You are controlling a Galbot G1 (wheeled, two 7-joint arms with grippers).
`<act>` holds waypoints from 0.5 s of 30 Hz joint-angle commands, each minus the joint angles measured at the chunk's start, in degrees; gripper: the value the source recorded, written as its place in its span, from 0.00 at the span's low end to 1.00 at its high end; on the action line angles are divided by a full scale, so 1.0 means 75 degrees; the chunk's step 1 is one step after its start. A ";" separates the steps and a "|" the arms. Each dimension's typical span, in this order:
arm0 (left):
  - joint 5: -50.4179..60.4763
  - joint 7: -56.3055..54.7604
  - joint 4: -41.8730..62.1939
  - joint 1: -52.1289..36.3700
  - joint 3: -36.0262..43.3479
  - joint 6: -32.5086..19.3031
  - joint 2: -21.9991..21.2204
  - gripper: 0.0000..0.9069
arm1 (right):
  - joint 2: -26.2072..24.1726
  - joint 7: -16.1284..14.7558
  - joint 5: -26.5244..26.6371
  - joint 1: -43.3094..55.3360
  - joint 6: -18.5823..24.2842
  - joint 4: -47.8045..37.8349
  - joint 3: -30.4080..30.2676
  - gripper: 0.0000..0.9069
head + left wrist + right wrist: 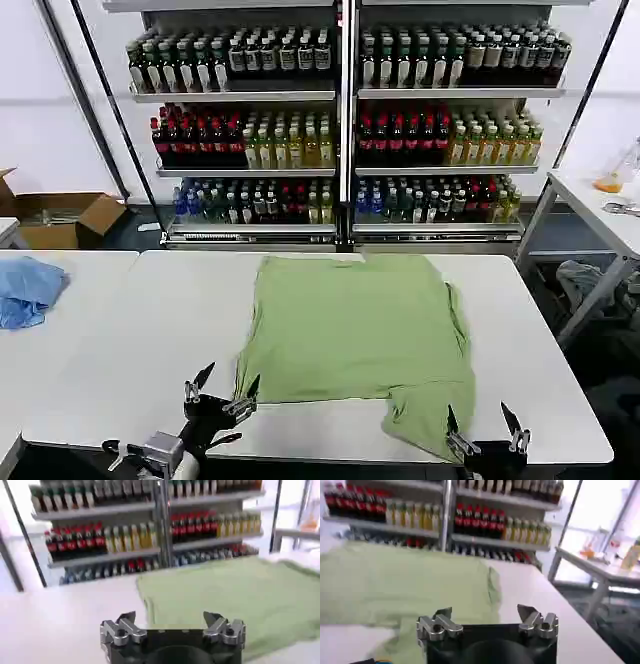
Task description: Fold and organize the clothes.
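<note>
Grippers sit at the near edge of the white table, both with fingers spread apart and holding nothing. The left gripper hovers just off the shirt's near left corner, its fingertips close to the hem without closing on the fabric; from the left wrist view the gripper faces a green edge that runs away across the tabletop. The right gripper stands at the table's near right edge, beside the flap of cloth that hangs lowest toward it, and in the right wrist view the gripper has fabric directly ahead of its open fingers. The light green shirt lies flat across the table's middle, reaching from the far edge to the near one. A light blue cloth rests on the neighbouring table to the left, well apart, and shelves of bottles stand behind.
</note>
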 commanded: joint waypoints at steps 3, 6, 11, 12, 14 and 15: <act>-0.0010 -0.0104 0.0922 -0.0607 0.0297 0.0840 0.0150 1.00 | 0.0035 0.0040 0.0295 0.0228 -0.0504 -0.0414 -0.0142 1.00; -0.0003 -0.0169 0.1275 -0.0855 0.0383 0.0846 0.0169 1.00 | 0.0076 0.0022 0.0389 0.0365 -0.0507 -0.0464 -0.0276 1.00; -0.0032 -0.0227 0.1605 -0.1086 0.0459 0.0845 0.0177 0.88 | 0.0089 -0.0004 0.0533 0.0387 -0.0467 -0.0525 -0.0342 0.86; -0.0046 -0.0236 0.1640 -0.1113 0.0472 0.0845 0.0173 0.48 | 0.0087 -0.0004 0.0548 0.0389 -0.0457 -0.0533 -0.0350 0.58; -0.0082 -0.0245 0.1639 -0.1119 0.0476 0.0841 0.0171 0.08 | 0.0084 -0.0038 0.0667 0.0392 -0.0441 -0.0570 -0.0396 0.01; -0.0117 -0.0243 0.1639 -0.1130 0.0484 0.0838 0.0172 0.06 | 0.0085 -0.0044 0.0673 0.0392 -0.0437 -0.0573 -0.0404 0.00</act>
